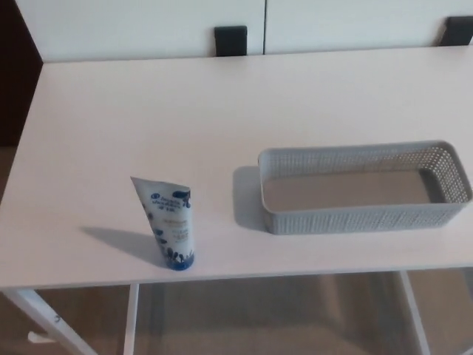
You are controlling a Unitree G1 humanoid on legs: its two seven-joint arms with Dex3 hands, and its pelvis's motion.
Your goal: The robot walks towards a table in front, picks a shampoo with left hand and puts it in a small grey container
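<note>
White table [222, 111] filled your view, with pale wall panels behind its far edge and two black blocks, one at 12 o'clock [230, 41] and one at 2 o'clock [458, 31]. You had the shampoo [171, 222] at about 7 o'clock from the table's middle, close to the near edge. It stood on its blue cap, long axis near upright, with the flat crimped end on top and tipped slightly toward 11 o'clock. Its printed face was turned to you, and its shadow ran off toward 9 o'clock. You had the container [362, 218] at 3 o'clock, a grey lattice-walled tray with its long axis lying 9 to 3. It sat well apart from the shampoo, its bare bottom showing. Neither the left hand nor the right hand showed, so you could not tell how the fingers stood.
</note>
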